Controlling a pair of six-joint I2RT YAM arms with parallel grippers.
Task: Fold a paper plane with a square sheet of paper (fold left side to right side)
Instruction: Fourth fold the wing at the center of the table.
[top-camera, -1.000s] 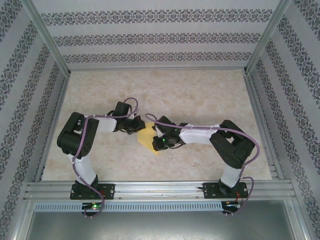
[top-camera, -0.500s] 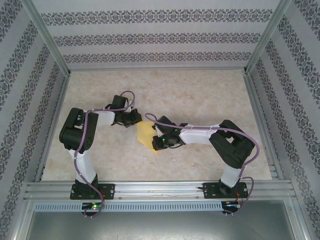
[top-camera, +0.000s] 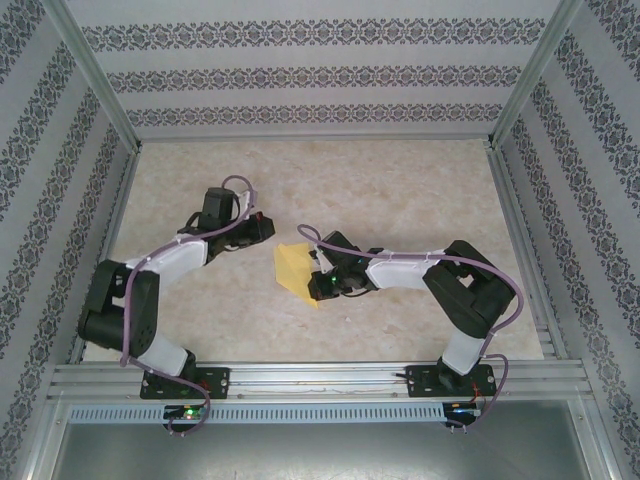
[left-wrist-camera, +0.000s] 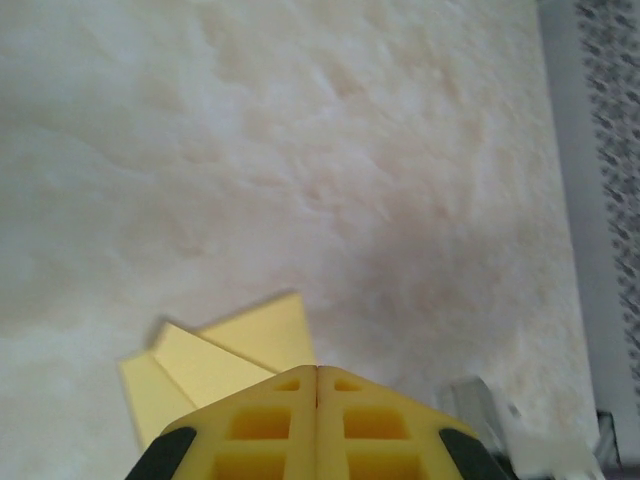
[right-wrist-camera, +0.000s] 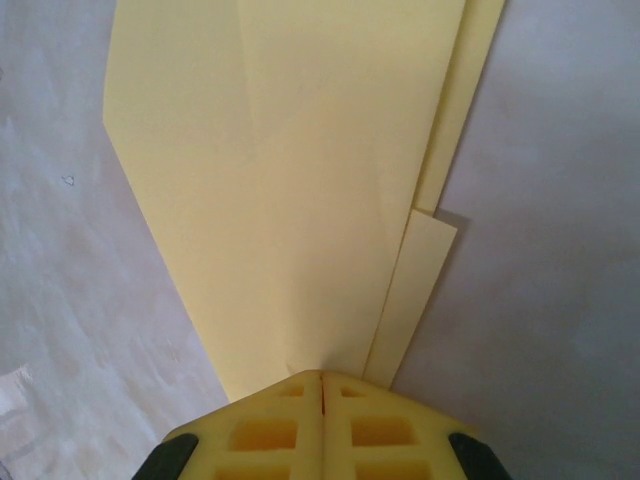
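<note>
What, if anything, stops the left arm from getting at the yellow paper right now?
Probably nothing, so yes. The left gripper, shut, is raised a short way off from the paper, with only bare table between them. The right gripper sits at the paper's pointed end, leaving the side facing the left arm free.

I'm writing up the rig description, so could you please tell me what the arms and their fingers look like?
The left arm and right arm have black joints, white link covers and looping purple cables, with green lights at the bases. Their fingers are yellow blocks with square recesses and black outer corners.
</note>
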